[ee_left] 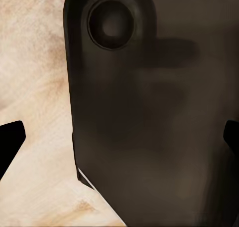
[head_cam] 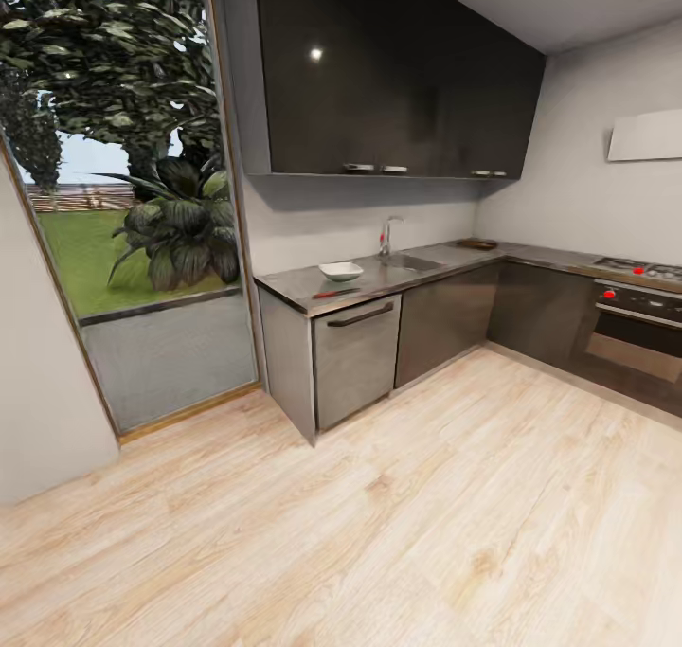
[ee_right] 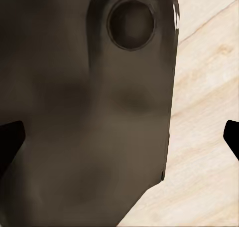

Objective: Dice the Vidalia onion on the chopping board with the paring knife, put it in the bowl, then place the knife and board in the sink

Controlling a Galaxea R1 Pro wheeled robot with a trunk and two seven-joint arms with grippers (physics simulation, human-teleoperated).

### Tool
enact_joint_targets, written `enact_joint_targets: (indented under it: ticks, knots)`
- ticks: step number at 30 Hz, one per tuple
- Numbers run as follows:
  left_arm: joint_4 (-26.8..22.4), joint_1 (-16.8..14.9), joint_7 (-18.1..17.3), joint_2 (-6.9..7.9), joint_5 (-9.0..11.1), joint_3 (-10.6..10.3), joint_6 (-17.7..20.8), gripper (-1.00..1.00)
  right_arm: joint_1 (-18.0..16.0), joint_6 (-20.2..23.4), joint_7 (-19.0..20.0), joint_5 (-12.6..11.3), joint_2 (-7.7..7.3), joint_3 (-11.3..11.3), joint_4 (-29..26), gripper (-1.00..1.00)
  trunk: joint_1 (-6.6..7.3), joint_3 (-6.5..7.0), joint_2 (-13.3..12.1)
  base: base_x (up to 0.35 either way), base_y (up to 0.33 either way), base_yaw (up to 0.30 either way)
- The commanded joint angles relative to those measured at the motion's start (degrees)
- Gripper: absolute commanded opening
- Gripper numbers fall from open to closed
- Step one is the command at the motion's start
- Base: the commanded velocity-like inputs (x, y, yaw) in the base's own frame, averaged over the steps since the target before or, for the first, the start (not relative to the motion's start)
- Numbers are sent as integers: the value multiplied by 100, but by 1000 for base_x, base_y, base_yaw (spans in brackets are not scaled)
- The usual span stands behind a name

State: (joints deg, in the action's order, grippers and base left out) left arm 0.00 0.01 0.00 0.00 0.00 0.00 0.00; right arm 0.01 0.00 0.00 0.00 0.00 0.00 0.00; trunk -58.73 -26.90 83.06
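Across the room, the dark grey countertop (head_cam: pixel 436 254) runs along the back wall over grey cabinets. A white bowl (head_cam: pixel 341 271) stands near its left end, and the red-handled paring knife (head_cam: pixel 333 293) lies just in front of it by the counter's edge. The sink (head_cam: pixel 409 262) with its tap is to the right of the bowl; the Vidalia onion is hidden from here. The brown chopping board (head_cam: pixel 476 244) lies in the far corner. My left gripper (ee_left: pixel 121 139) and right gripper (ee_right: pixel 121 139) are both open, hanging over the wood floor beside a dark part of my own body.
Light wood floor (head_cam: pixel 426 514) stretches between me and the cabinets. A tall glass door (head_cam: pixel 142 249) with plants outside is at the left. An oven and hob (head_cam: pixel 639 315) are on the right wall. Dark wall cupboards (head_cam: pixel 388 69) hang above the counter.
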Motion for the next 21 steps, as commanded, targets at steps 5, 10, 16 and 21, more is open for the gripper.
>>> enact_joint_targets:
  ticks: [5, 10, 16, 21]
  knots:
    - [36, -14, -42, -2, 1, -9, -9, 100, -9, -9, 59, -17, -9, 21, -9, 100, 0, -3, 2, 0, 0, 0]
    - [-4, 12, -44, 22, -15, 20, -9, 100, -9, -44, 54, -4, 128, 28, -130, 100, 0, -3, 2, 0, 0, 0]
    - [-30, 16, -44, 18, -17, 35, -9, 100, -9, -114, 53, -4, 234, 28, -324, 100, 0, -3, 2, 0, 0, 0]
    - [-100, 17, -44, 22, -18, 36, -9, 100, -9, -121, 53, -8, 237, 27, -440, 100, 0, -3, 2, 0, 0, 0]
